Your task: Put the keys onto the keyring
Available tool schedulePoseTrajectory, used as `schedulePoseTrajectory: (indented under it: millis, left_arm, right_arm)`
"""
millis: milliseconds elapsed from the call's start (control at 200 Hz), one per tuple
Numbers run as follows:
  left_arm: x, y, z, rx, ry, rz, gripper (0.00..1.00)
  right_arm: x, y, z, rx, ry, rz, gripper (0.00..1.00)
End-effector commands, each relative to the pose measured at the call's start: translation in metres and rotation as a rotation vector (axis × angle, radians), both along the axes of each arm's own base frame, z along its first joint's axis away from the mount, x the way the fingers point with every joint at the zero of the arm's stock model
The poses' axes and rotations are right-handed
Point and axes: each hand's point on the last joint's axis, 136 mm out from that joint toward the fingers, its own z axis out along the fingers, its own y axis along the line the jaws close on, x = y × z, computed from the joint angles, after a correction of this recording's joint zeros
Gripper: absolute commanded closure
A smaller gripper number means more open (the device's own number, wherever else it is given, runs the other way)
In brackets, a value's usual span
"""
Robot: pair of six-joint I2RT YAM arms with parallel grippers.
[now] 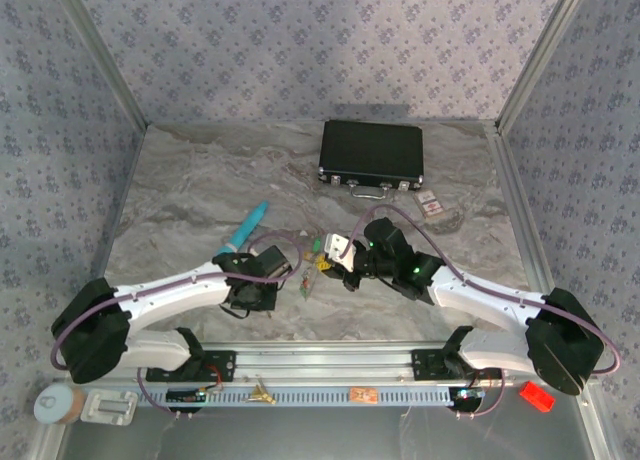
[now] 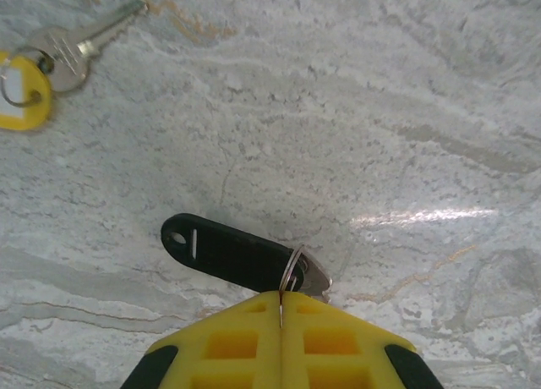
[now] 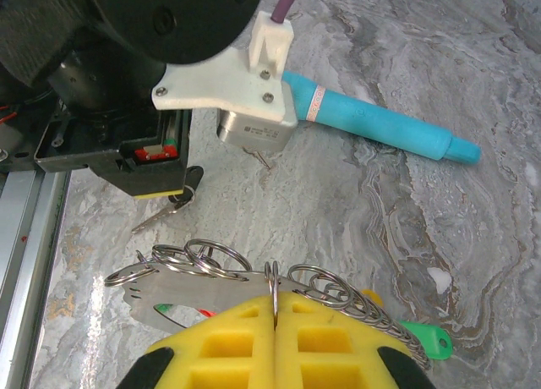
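Yellow were my fingers on both sides, and both pairs were squeezed tight together.

My left fingers (image 2: pixel 281 309) pinched a small silver ring (image 2: pixel 293 269) right at their tips. That ring carried a long black plastic tag (image 2: pixel 224 254), which lay flat on the grey marble table (image 2: pixel 406 110). It also carried a silver key (image 2: pixel 316 279) that peeked out from under the end of the tag. A second silver key (image 2: pixel 76 44) with a round yellow tag (image 2: pixel 21 97) lay on the table, up and to the left in my left wrist view. It was well apart from my left fingers.

My right fingers (image 3: pixel 275 309) pinched one thin loop of the keyring (image 3: pixel 203 255), a bunch of silver wire rings on a flat silver plate (image 3: pixel 211 289). The bunch sat just in front of my right fingers. A thin silver chain (image 3: pixel 380 320) ran off it to the right and ended at a small green tag (image 3: pixel 431 342). I could not tell if the bunch touched the table.

A long teal tube (image 3: pixel 380 128) lay on the table farther off, past my left arm. From above, a flat black case (image 1: pixel 372 152) sat shut at the far side of the table, well apart from both pairs of fingers.
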Motion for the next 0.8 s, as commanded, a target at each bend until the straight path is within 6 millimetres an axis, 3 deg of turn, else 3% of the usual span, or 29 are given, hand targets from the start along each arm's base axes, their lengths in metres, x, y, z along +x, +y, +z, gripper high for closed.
schedulePoseTrajectory:
  millis: [0,310,490,795]
  left_arm:
    - [-0.002,-0.006,0.001,-0.006,0.035,0.008,1.00]
    - [-0.002,-0.009,0.000,-0.033,0.052,0.020,0.72]
    - [0.001,-0.006,0.001,-0.049,0.059,0.038,0.65]
    - [0.008,-0.004,-0.002,-0.059,0.062,0.040,0.63]
  right_arm:
    - [-0.004,0.003,0.009,0.015,-0.003,0.017,1.00]
    - [-0.004,0.003,0.009,0.014,-0.003,0.016,1.00]
    - [-0.004,0.003,0.009,0.015,-0.003,0.017,1.00]
    - [-0.004,0.003,0.008,0.013,-0.002,0.018,1.00]
